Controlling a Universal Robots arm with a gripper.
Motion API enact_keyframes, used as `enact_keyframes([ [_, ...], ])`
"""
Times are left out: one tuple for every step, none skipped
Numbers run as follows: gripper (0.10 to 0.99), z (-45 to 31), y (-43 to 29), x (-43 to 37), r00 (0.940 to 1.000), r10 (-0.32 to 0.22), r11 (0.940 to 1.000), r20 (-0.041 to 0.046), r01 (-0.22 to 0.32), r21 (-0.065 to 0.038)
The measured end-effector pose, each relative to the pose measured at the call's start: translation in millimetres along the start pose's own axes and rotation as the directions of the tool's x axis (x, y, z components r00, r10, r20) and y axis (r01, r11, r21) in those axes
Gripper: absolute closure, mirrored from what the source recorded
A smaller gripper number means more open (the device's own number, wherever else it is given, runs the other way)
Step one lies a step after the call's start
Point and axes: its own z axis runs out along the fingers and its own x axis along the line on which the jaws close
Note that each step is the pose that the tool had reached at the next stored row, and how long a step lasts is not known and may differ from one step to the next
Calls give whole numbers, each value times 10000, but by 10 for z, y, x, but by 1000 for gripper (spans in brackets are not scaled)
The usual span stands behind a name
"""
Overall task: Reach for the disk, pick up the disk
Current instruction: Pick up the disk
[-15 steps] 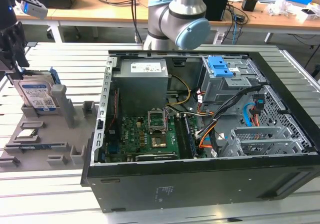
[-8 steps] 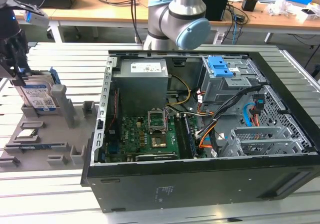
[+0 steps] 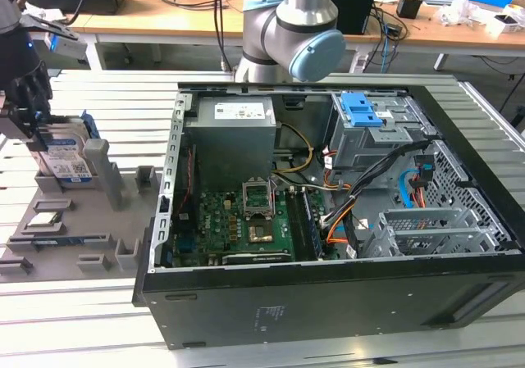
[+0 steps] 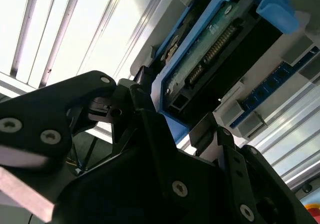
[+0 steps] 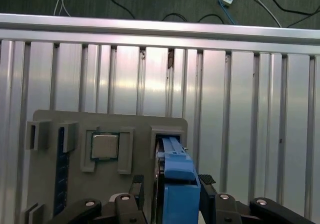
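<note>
First wrist view: black fingers [image 5: 207, 180] stand open on either side of the upright, flat disk [image 5: 177, 174] in its blue plastic rails.

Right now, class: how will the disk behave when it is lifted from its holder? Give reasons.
Probably stiff: the disk has a metal body. Likely heavy for its size, being metal-cased. Standing on edge in the holder, it could tip once lifted clear.

Table [image 3: 82, 335]: silver aluminium top of parallel ribbed slats.
Plate [image 3: 82, 218]: grey moulded fixture with raised slots and pockets, lying flat on the slats at the exterior view's left.
Case [image 3: 328, 302]: black computer case, on its side with the open face up, resting on the slats just beside the plate, toward the exterior view's right.
</note>
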Motion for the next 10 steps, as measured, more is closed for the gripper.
enact_keyframes([
  [541,9,-2,0,10000,-20,10000,0,20,1],
  [541,20,-2,0,10000,-24,10000,-1,24,0],
  [541,44,-4,0,10000,-27,10000,-1,27,0],
  [541,69,-4,0,10000,-28,10000,-1,28,0],
  [541,70,-4,0,10000,-29,10000,-2,29,-2],
  [541,70,-4,0,10000,-29,10000,-2,29,-2],
  [541,70,-4,0,10000,-28,10000,-2,28,-2],
  [541,71,-4,0,10000,-29,10000,-2,29,0],
  [561,71,-4,0,10000,-28,10000,-1,28,0],
  [561,71,-4,0,10000,-29,10000,-1,29,-1],
])
